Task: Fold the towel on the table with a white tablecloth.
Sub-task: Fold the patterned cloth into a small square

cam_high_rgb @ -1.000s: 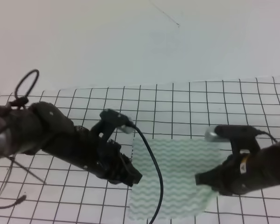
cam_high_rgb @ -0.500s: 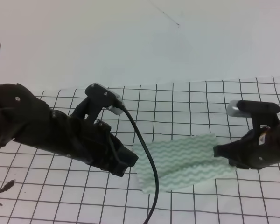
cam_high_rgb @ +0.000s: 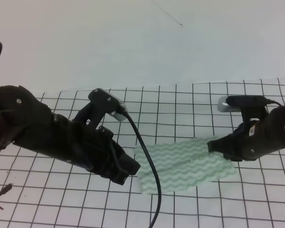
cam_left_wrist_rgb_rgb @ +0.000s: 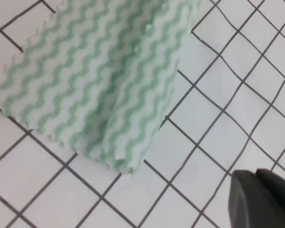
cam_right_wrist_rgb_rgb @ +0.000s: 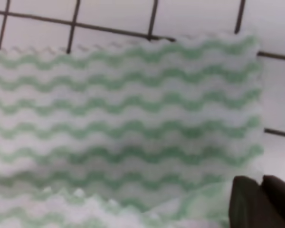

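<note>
Since 1 s ago the towel (cam_high_rgb: 183, 161) went from a flat, nearly square sheet in the lower centre of the high view to a narrower band running from lower centre up toward centre right; over the last 0.5 s the right gripper (cam_high_rgb: 213, 147) slid left and now sits over the band's upper right end, while the left gripper (cam_high_rgb: 128, 172) barely shifted and sits at the lower left end. Towel lies on the gridded tablecloth (cam_high_rgb: 180, 102) covering the counter, doubled over itself: left wrist view shows a soft lengthwise ridge and a rounded end (cam_left_wrist_rgb_rgb: 123, 161) resting on the grid, right wrist view shows a second zigzag edge (cam_right_wrist_rgb_rgb: 85, 197) stacked over striped cloth at the bottom of frame. Judgement: fold 1 is down and this is the release or re-grip point before fold 2. Left jaws: 2 dark tips in the lower right corner of the left wrist view, clear of the cloth, so not pinching it as far as I can see; spread or pressed together, can't tell. Right jaws: dark tips at lower right of the right wrist view, at the cloth edge; pinching or not, can't tell. Next move likely needs both ends gripped cleanly with the stacked edges kept aligned, then 1 end carried across to the other.
</note>
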